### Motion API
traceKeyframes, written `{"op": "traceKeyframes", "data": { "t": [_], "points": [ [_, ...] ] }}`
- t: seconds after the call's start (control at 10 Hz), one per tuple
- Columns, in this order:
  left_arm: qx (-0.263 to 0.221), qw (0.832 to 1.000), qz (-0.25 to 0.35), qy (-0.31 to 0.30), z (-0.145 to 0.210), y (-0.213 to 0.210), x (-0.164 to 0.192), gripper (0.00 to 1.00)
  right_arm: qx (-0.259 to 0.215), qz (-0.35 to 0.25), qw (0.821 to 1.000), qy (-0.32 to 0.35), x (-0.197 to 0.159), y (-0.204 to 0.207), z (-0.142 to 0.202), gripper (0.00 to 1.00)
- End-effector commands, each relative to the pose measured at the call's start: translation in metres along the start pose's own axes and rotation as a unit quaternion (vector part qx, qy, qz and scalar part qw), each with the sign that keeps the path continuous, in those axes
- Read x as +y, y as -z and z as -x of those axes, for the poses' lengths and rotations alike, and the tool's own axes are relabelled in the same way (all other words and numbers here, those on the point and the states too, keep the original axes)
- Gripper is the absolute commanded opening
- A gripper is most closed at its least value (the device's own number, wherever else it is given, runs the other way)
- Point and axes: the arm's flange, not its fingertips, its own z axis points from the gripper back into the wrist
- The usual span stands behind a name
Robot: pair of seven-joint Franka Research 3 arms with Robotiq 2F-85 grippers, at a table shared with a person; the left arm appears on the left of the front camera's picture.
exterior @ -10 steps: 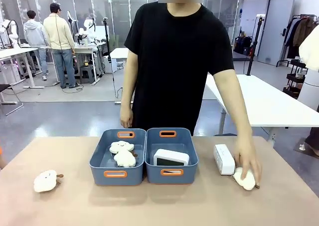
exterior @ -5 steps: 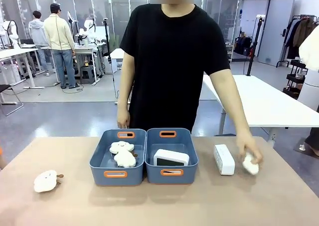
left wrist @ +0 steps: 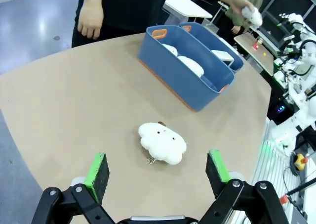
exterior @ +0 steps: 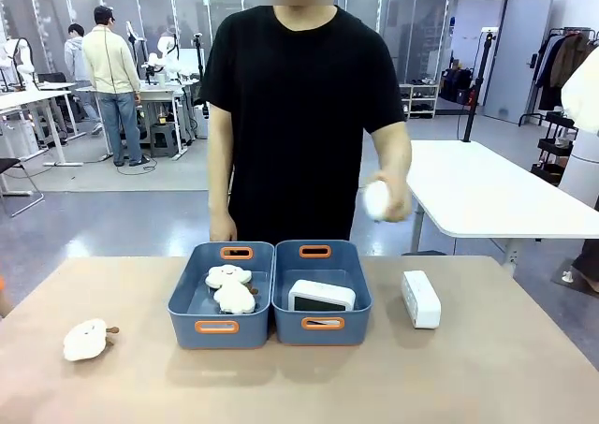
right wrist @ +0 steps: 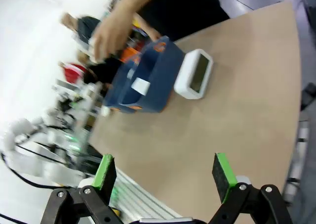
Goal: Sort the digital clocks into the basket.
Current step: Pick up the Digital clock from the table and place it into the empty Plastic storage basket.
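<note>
Open lab hall with white worktables [exterior: 501, 197] and glass partition walls [exterior: 211, 12]

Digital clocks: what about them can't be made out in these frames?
- Clock in the basket, front view: lower part hidden behind the basket's near wall; display too small to read.
- Clock on the table, right wrist view: display blurred, unreadable.
- Plush toy in the person's hand, front view: motion-blurred, partly covered by fingers.

Beyond my left fingers [left wrist: 98, 170] the matte tan tabletop [left wrist: 74, 110] runs out to a glossy grey floor [left wrist: 34, 16]. Farther ahead stand a long white table [exterior: 496, 195], glass partition walls [exterior: 178, 3] and, possibly, a dark clothes rack [exterior: 562, 59].
</note>
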Motion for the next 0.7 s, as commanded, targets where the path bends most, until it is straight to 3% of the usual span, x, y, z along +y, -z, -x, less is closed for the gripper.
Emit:
{"op": "traceKeyframes", "data": {
  "t": [0.0,0.1,0.3,0.4,0.6],
  "points": [
    [0.007,1.0,-0.004,-0.009,-0.002,-0.001,-0.003,1.0,0.095,0.123,0.982,-0.111,0.061,0.057,-0.036,1.0],
    [0.007,1.0,-0.004,-0.009,-0.002,-0.001,-0.003,1.0,0.136,0.194,0.958,-0.161,0.08,0.098,-0.05,1.0],
    [0.007,1.0,-0.004,-0.009,-0.002,-0.001,-0.003,1.0,0.206,0.255,0.921,-0.211,0.101,0.182,-0.059,1.0],
    [0.007,1.0,-0.004,-0.009,-0.002,-0.001,-0.003,1.0,0.231,0.246,0.916,-0.219,0.115,0.215,-0.054,1.0],
    [0.007,1.0,-0.004,-0.009,-0.002,-0.001,-0.003,1.0,0.241,0.285,0.894,-0.248,0.123,0.263,-0.045,1.0]
  ]
}}
